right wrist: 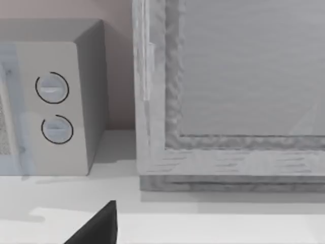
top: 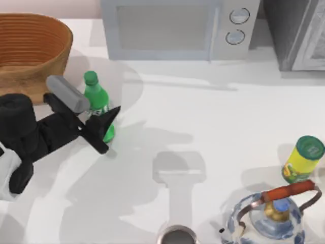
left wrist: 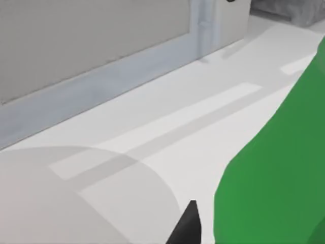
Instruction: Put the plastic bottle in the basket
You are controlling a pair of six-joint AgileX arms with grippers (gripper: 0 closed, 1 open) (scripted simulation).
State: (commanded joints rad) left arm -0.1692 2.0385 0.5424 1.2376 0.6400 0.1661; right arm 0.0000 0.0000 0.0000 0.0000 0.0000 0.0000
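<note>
My left gripper (top: 101, 126) is round the bottle (top: 96, 99), fingers seemingly closed on it, on the table. Lift & drop into basket (top: 35, 51) still to do; right arm parked, can't tell its fingers.

Plastic bottle (top: 98, 104) label behind left hand (top: 103, 126)

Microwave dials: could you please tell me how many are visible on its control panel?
2. Both sit on the microwave's right-hand panel, at the table's back: the upper dial directly above the lower dial. None appear hidden.
</note>
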